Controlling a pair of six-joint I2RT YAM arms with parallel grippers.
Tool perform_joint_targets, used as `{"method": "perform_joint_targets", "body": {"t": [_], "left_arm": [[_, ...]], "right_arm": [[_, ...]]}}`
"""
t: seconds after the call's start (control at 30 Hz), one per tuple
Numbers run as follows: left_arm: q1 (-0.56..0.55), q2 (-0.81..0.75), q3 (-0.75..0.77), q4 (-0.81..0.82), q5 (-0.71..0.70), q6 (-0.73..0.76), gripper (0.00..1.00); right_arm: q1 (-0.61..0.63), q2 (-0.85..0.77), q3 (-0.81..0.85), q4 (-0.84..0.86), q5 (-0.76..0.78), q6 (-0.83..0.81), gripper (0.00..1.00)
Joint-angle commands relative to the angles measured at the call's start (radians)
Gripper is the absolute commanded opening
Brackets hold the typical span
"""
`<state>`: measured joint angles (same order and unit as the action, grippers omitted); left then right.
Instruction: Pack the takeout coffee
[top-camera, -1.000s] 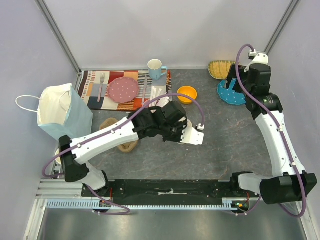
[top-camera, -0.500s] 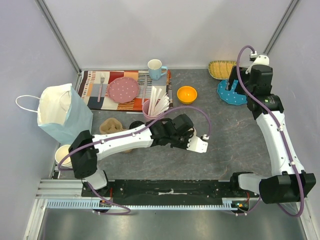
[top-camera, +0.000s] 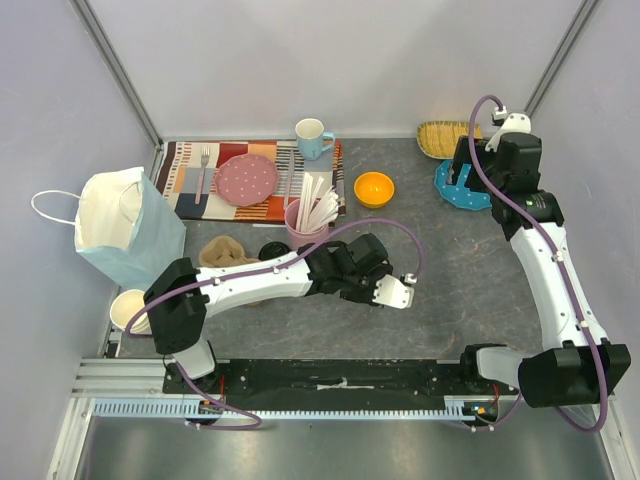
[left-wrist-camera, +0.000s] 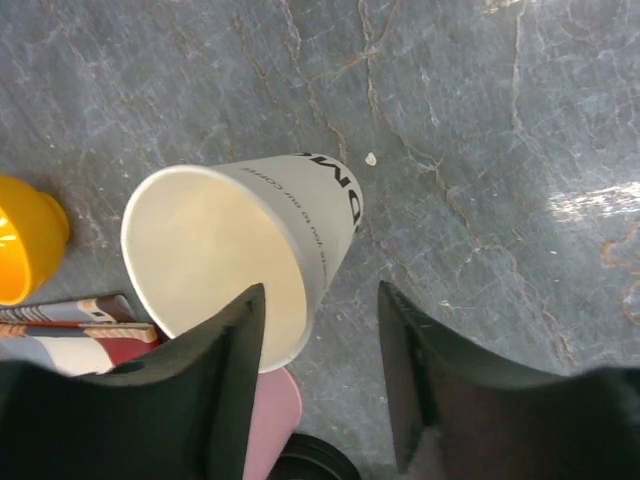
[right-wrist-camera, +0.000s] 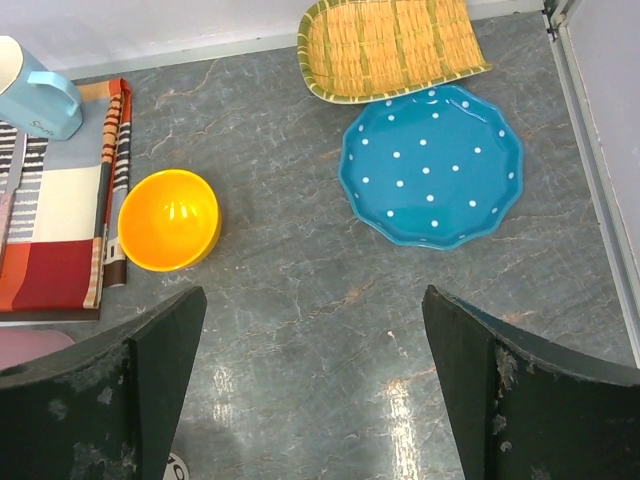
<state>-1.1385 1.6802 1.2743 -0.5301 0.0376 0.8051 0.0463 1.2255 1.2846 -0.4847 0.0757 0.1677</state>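
Above the paper cup (left-wrist-camera: 220, 250), left gripper (left-wrist-camera: 320, 300) parted.

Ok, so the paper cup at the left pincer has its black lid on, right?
Not quite. The paper cup is at the left pincer, but it has no lid on. The left wrist view looks straight into its open mouth and bare inside.

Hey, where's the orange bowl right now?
In the top view, the orange bowl sits toward the back, between the striped placemat on its left and the blue dotted plate on its right.
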Motion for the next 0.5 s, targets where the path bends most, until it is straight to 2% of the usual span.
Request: {"method": "perform_joint_targets", "body": {"t": [0.0,0.2,0.33,0.47], "left_arm": [[-0.001,-0.002,0.066,-0.060,0.027,-0.021,0.68],[-0.001,-0.008,0.220,-0.188,0.048,-0.090,0.76],[0.006,-0.040,0.370,-0.335,0.085,-0.164,0.77],[0.057,-0.138,0.425,-0.421,0.184,-0.269,0.77]], "right_arm": [[-0.003,-0.023,-0.002,0.037,-0.025,-0.005,0.98],[-0.003,-0.024,0.002,0.037,-0.048,0.000,0.98],[-0.003,-0.027,0.007,0.037,-0.070,0.003,0.98],[-0.002,-0.026,0.007,0.040,-0.108,0.019,0.98]]}}
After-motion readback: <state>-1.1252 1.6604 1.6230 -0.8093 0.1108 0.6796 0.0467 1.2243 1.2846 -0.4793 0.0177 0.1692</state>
